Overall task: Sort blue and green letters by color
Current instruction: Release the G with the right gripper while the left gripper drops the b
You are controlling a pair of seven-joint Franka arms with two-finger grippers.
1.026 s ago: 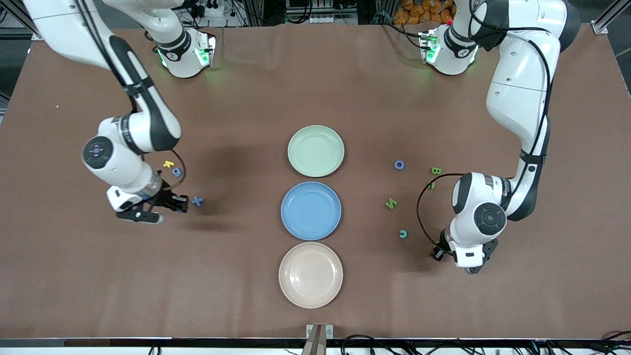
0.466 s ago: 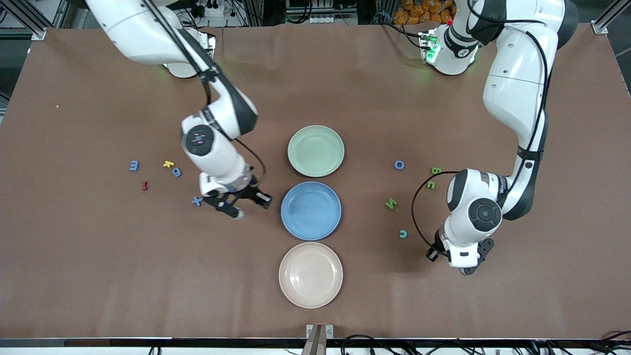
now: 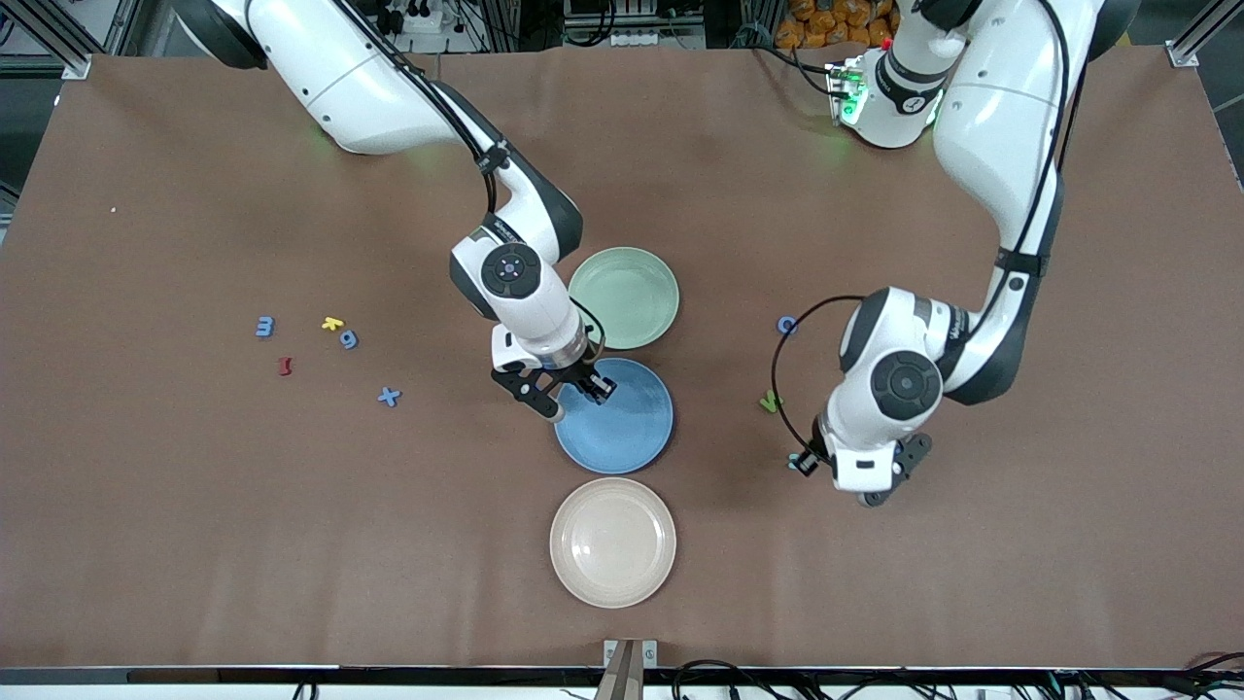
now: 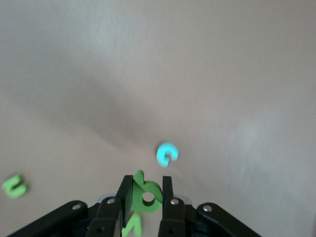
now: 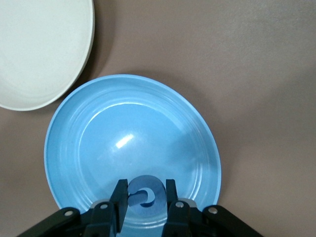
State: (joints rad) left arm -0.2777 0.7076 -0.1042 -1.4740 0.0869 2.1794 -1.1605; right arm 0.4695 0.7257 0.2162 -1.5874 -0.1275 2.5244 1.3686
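The right pincer [image 5: 143, 205], clamped across a flat blue letter [image 5: 144, 196], is over the blue plate [image 3: 632, 433], while the left pincer [image 4: 147, 207] grips a green letter [image 4: 146, 196] above the worktop [image 3: 194, 535]; both pieces appear light, thin, best pinched across their faces.

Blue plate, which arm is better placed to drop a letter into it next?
The right arm, probably. Its gripper is shut on a blue letter right over the blue plate. The left gripper holds a green letter over bare table toward the left arm's end.
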